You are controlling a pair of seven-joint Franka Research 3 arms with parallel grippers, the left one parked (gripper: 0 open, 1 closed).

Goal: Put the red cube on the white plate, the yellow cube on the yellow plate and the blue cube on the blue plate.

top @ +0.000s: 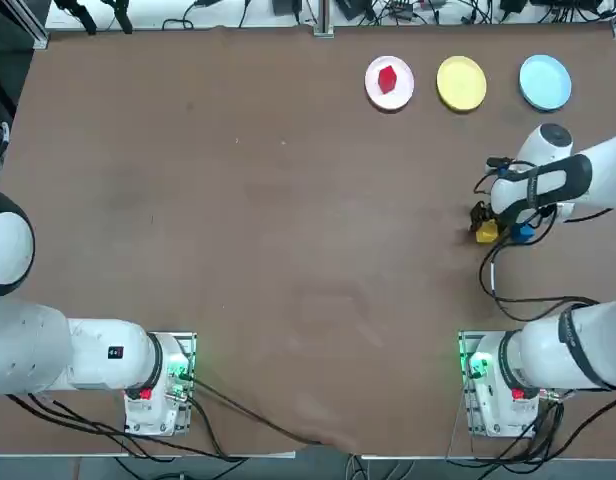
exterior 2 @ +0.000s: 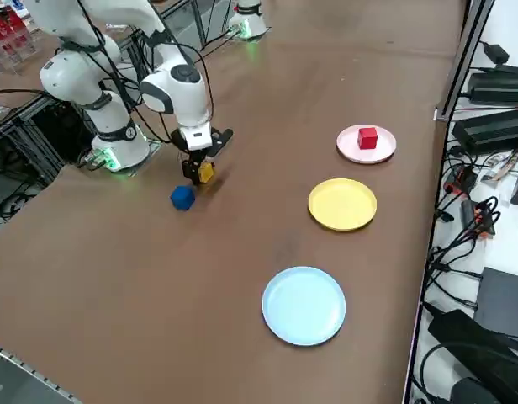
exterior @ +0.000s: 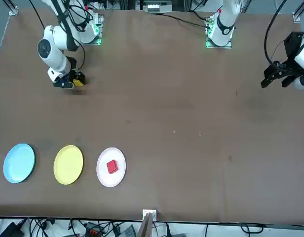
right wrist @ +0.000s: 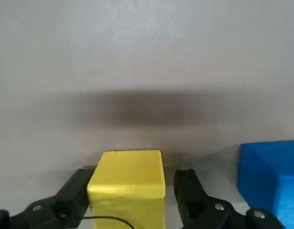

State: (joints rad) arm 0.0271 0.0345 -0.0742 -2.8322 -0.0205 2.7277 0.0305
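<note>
On the bench (top: pixel 238 250), the red cube (top: pixel 388 79) sits on the white plate (top: pixel 373 90); the right gripper (right wrist: pixel 132 191), jaws open and gripping nothing, straddles the yellow cube (right wrist: pixel 128 179), the blue cube (exterior 2: pixel 182 197) beside it.

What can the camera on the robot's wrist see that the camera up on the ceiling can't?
Only the wrist view shows the claw's two black fingers standing either side of the yellow cube, with a small gap at one side.

Only the top view shows the red cube on the white plate, plus the bare yellow plate and blue plate.

Both show the yellow cube and the blue cube side by side on the table.
</note>
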